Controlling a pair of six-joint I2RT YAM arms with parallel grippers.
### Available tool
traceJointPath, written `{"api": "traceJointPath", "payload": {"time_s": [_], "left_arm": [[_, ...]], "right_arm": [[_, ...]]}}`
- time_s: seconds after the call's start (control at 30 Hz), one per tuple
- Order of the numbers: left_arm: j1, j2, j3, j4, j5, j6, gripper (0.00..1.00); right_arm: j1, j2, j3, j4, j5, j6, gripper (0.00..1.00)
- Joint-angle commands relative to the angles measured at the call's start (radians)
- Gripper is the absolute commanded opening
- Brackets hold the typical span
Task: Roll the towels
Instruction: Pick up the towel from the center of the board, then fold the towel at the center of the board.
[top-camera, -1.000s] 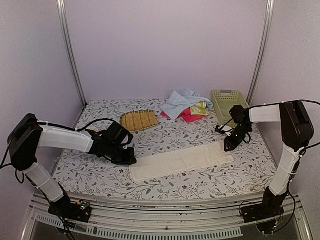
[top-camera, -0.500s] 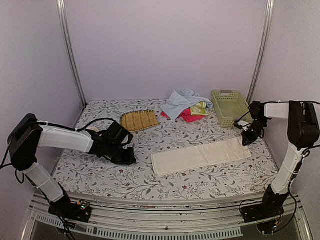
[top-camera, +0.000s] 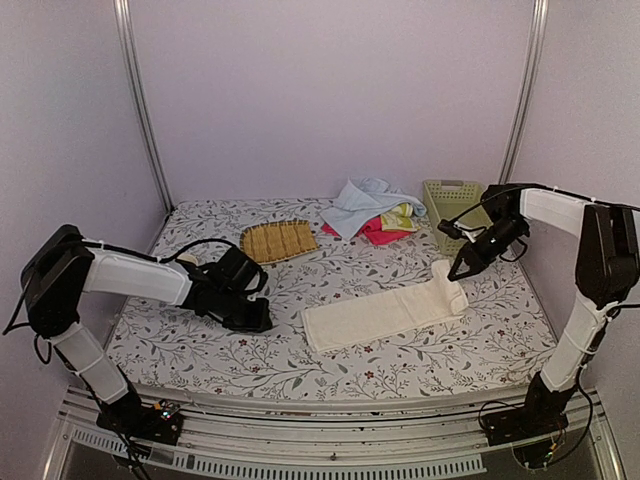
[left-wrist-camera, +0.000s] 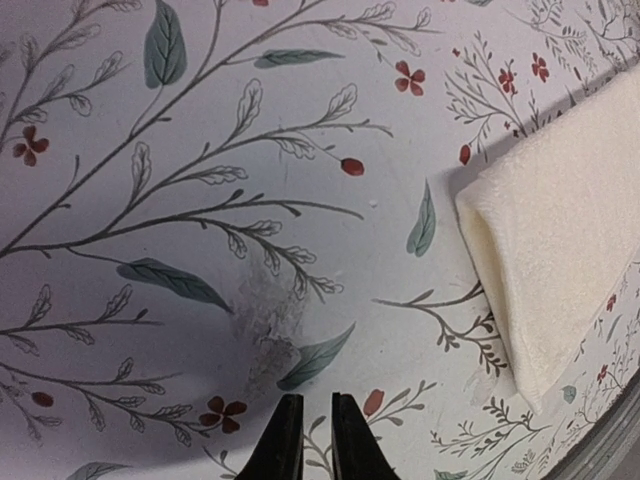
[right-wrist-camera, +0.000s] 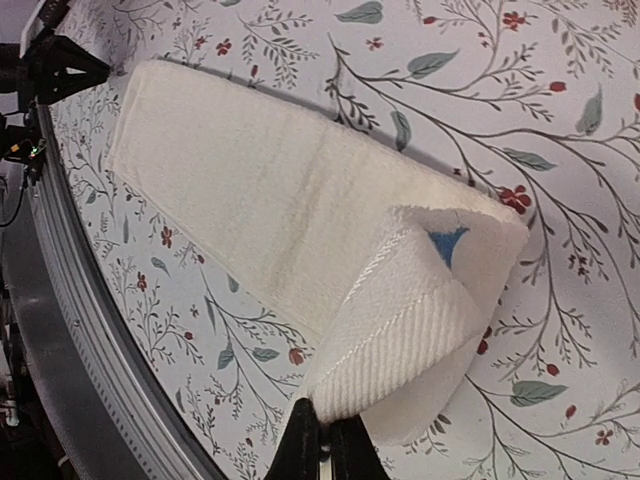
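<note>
Where the right jaws meet, they pinch the ribbed end of the cream towel (right-wrist-camera: 250, 190), holding it raised and curled back over the rest of the strip, so that a small blue mark (right-wrist-camera: 445, 242) shows under the fold. The remainder of that towel lies flat, slanting across the middle of the flowered bench (top-camera: 200, 350). The left jaws are pressed almost together on nothing, low over the bench just beside the towel's other end, not touching it. Farther back, a light blue towel (top-camera: 355, 200), a pink towel (top-camera: 378, 232) and a yellow-green towel (top-camera: 400, 216) sit heaped together between a tan slatted mat (top-camera: 278, 240) and a pale green basket (top-camera: 455, 205).
</note>
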Motion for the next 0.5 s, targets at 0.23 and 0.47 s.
{"api": "traceJointPath", "payload": {"time_s": [0.23, 0.47], "left_arm": [[-0.013, 0.045, 0.037, -0.016, 0.042, 0.0, 0.13], [-0.036, 0.072, 0.061, -0.015, 0.059, -0.015, 0.12]], "right_arm": [[0.164, 0.088, 0.032, -0.003, -0.365, 0.09, 0.03], [0.227, 0.131, 0.04, 0.125, -0.432, 0.218, 0.03]]}}
